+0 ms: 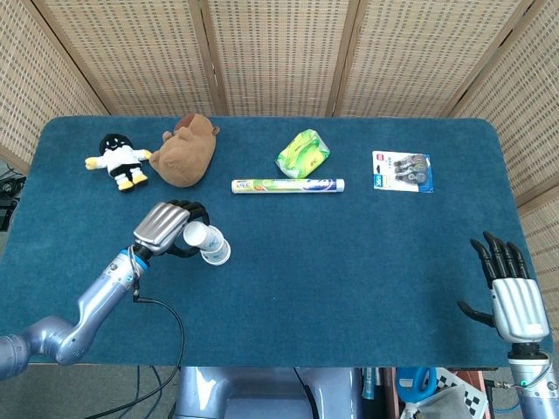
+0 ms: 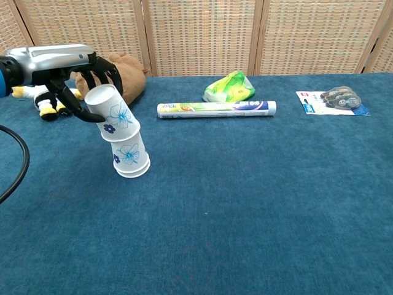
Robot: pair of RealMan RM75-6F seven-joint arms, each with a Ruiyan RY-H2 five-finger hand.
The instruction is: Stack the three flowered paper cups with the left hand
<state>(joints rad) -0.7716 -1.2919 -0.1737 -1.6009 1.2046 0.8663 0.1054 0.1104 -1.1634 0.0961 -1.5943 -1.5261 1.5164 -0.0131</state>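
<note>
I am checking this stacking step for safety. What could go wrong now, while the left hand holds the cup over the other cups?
1. The held cup is tilted, not in line with the upside-down stack. If the left hand lets go now, it may slide off or sit crooked.
2. Pushing down at this angle could tip the light stack over on the blue table.
3. The brown plush toy lies close behind the hand; a backward move might bump it.

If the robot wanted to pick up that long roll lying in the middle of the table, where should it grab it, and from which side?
Probably around the middle of the roll, coming down from above with the fingers straddling its narrow width. It lies flat with its length running left to right, so a centred grip should keep it level. The green packet sits close behind it, so the near side looks freer for the fingers.
</note>
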